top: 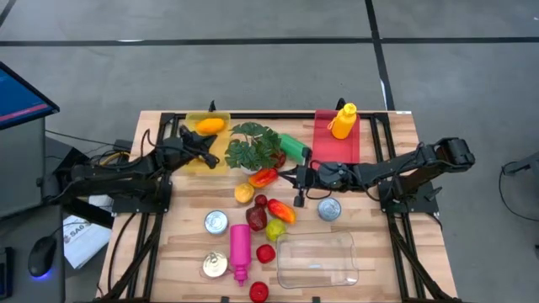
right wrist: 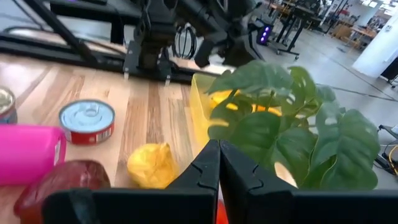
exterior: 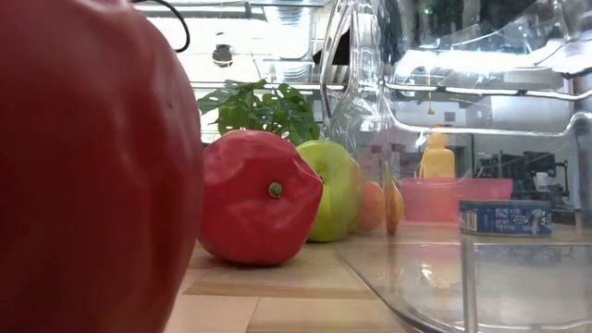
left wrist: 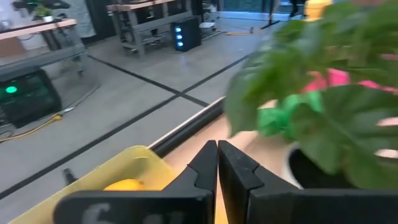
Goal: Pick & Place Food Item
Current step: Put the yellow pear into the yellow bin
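Note:
Food items lie mid-table: an orange-red pepper (top: 264, 177), a yellow piece (top: 243, 193), a dark red piece (top: 257, 217), a green apple (top: 275, 228) and a red pepper (exterior: 259, 199). An orange fruit (top: 209, 126) lies in the yellow tray (top: 195, 160). My left gripper (top: 208, 154) is shut and hovers at that tray, between it and the plant (top: 253, 145); its wrist view shows the shut fingertips (left wrist: 217, 163). My right gripper (top: 285, 178), also shut (right wrist: 219, 163), appears by the orange-red pepper, near its right side. My right gripper shows shut over the right end of the orange-red pepper (right wrist: 219, 213), of which only a sliver shows below the fingers. Whether it touches the pepper I cannot tell. My left gripper touches nothing.
A pink tray (top: 337, 139) holds a yellow bottle (top: 343, 120) at the far side, and a green item (top: 293, 147) lies by the plant. Cans (top: 216, 221) (top: 328, 209) (top: 215, 265), a pink bottle (top: 240, 251) and a clear container (top: 318, 259) fill the near half.

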Controlling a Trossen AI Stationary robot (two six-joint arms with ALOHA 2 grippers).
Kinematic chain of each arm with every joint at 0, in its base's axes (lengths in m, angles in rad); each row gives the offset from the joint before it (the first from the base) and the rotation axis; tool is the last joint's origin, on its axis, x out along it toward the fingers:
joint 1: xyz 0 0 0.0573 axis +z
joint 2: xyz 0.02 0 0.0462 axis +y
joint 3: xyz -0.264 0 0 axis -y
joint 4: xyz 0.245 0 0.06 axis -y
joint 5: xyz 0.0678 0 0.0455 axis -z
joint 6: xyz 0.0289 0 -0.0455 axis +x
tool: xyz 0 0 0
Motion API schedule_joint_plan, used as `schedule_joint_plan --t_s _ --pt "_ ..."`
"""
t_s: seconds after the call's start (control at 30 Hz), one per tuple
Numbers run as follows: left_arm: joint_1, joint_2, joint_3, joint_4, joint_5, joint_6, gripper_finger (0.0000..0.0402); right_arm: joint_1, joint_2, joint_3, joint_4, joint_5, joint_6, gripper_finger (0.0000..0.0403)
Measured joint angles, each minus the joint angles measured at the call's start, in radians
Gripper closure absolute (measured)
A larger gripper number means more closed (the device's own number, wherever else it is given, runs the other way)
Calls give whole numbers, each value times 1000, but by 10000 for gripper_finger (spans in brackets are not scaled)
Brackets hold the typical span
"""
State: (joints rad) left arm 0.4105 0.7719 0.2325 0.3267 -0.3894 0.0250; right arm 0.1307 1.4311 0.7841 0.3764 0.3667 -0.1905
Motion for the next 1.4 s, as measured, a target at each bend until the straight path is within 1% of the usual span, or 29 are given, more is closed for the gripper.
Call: schedule_joint_plan --t_s 0.13,0.4,0.67,0.77,0.87,1.0,1.07,1.27,1.4 --pt "-63 0 0 7 -2 -3 398 1 -33 2 -50 0 0 401" --pt "-213 -2 0 22 -2 -4 399 -10 -149 1 -267 -1 13 401" --pt "-398 -2 0 22 -2 -4 400 -10 -203 1 -354 -1 16 401" --pt "-458 -2 0 22 17 -4 397 -10 -201 0 -383 0 40 401" --pt "-504 -2 0 22 70 -4 396 -10 -201 0 -414 0 75 401" --pt "-548 -2 0 22 159 -8 399 -10 -200 0 -452 0 126 401" --pt "-566 -2 0 22 184 -8 399 -15 -200 0 -457 0 141 401" --pt "-578 -2 0 22 187 -8 399 -23 -200 0 -465 0 219 401" --pt "-578 -2 0 22 186 -8 399 -22 -200 0 -512 0 244 401"
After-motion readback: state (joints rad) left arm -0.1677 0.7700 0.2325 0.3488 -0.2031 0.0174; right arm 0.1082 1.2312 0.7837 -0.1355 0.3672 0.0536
